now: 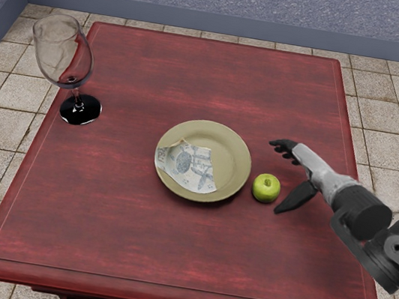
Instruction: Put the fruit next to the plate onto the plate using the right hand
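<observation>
Filling most of the view, a dark red bench [182, 260] carries everything. The right arm [370, 222] comes in from the edge at about 4 o'clock and reaches toward the middle. Near the bench's centre lies a round, pale olive plate [238, 154]. At about 10 o'clock from it, well apart, a clear wine glass [64, 52] stands on its dark foot near the bench's edge, with the bowl leaning toward 11 o'clock in this view. A crumpled printed paper [185, 166] lies on the plate's 8 o'clock part, inside the rim.

The right hand [304, 170] hovers at 3 o'clock from the plate with its digits spread wide and nothing in its grasp. The dark fingers [283, 146] point toward 10 o'clock, and the thumb [294, 199] hangs down toward 7 o'clock. A small green apple [266, 188] sits on the bench just beside the plate's rim at 3 o'clock, not on the plate. It lies between fingers and thumb, and whether the thumb's tip touches it cannot be told.
</observation>
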